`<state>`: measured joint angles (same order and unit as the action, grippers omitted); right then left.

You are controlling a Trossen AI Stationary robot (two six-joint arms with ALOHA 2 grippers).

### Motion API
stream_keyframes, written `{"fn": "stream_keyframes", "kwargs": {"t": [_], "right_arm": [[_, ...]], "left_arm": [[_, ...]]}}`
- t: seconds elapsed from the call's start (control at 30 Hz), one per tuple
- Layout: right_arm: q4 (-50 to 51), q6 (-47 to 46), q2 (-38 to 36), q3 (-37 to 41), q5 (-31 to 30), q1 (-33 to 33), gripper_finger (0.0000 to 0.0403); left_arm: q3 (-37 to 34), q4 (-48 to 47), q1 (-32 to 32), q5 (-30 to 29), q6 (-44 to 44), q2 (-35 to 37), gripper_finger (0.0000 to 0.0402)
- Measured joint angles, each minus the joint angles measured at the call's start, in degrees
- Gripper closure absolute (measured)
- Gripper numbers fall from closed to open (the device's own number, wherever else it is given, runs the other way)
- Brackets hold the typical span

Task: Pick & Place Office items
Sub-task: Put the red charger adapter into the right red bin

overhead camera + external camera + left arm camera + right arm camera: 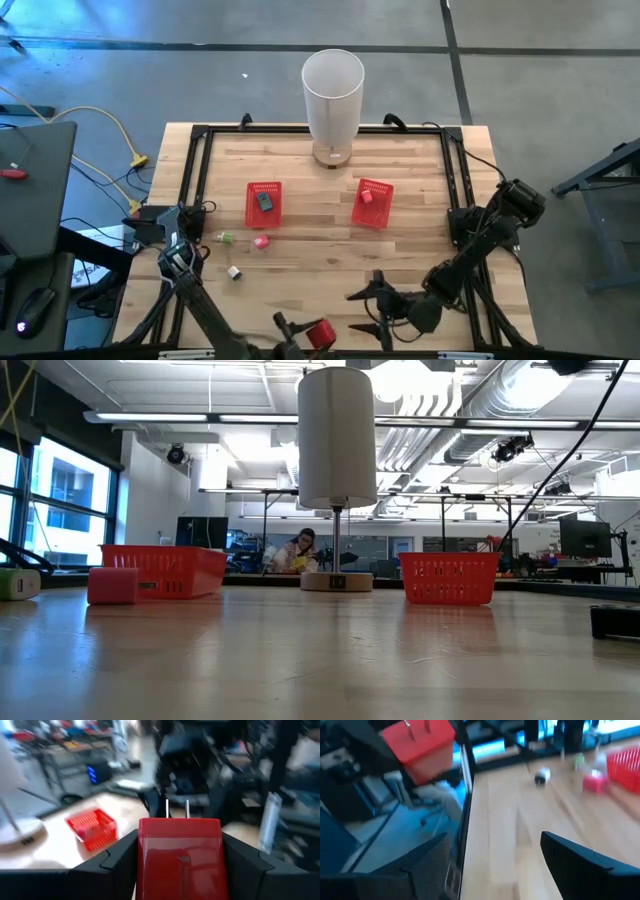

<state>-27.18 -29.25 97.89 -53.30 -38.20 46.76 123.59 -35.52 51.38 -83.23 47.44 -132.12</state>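
overhead plan of the table, with wrist insets. the left gripper [318, 335] hangs at the table's 6 o'clock edge, its fingers [112, 857] closed on a red plug adapter [179, 855]; two metal prongs [177, 809] point away from the wrist. in the right wrist inset the same red plug adapter [417, 742] shows lifted clear of the wood. the right gripper [378, 305] waits just to the 3 o'clock side of it, well above the table, jaws standing open and empty.

two red mesh baskets lie mid-table: the left basket [264, 203] at about 10 o'clock of centre holds a dark item [264, 200]; the right basket [372, 203] at about 2 o'clock holds a small red item [367, 197]. loose on the wood toward 8 o'clock are a green piece [226, 237], a pink block [261, 241] and a small white-and-dark piece [234, 272]. a tall white cylinder [332, 95] on a round base stands at 12 o'clock.

handling, as judged: the adapter looks like a rigid, light plastic block with smooth flat faces, so it may slip if pinched weakly. the sound hold is across the two broad side faces at mid-body, as here, keeping clear of the prongs, which are thin and could bend or catch on basket mesh.
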Motion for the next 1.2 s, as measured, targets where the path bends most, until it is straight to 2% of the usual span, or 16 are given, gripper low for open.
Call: {"fn": "stream_keyframes", "kwargs": {"t": [0.1,0.23,0.43,0.53,0.63,0.8,0.97,1.2], "right_arm": [[-6.52,5.28,-0.01,-0.02,2.23,-1.11,0.0102],[-13.48,11.96,0.0,-0.02,5.23,-1.81,0.0102],[-19.15,20.3,-0.02,-0.02,6.51,-2.23,0.0102],[-21.72,20.57,-0.01,-0.02,7.01,-3.07,0.0102],[-22.2,20.56,-0.02,-0.02,10.27,-4.28,0.0102],[-22.74,23.91,-0.02,-0.02,13.34,-5.13,0.0102],[-22.79,29.79,-0.07,-0.02,10.59,-4.49,0.0102],[-24.38,38.79,-0.13,-0.02,-0.93,-2.97,0.0102]], "left_arm": [[-0.02,4.86,-1.42,-2.02,-5.04,1.02,0.0184],[0.0,10.77,-3.27,-1.94,-10.41,3.36,0.0184],[0.0,17.54,-6.1,2.62,-16.29,5.4,0.0184],[0.0,23.18,-7.61,6.09,-22.64,5.43,0.0184],[0.0,27.53,-8.93,9.85,-27.99,5.43,0.0184],[0.0,31.99,-9.71,10.64,-35.12,5.43,0.0184],[0.0,32.16,-9.44,9.01,-38.04,5.43,0.0184],[0.0,31.96,-8.04,0.93,-40.48,5.43,0.0184]]}}
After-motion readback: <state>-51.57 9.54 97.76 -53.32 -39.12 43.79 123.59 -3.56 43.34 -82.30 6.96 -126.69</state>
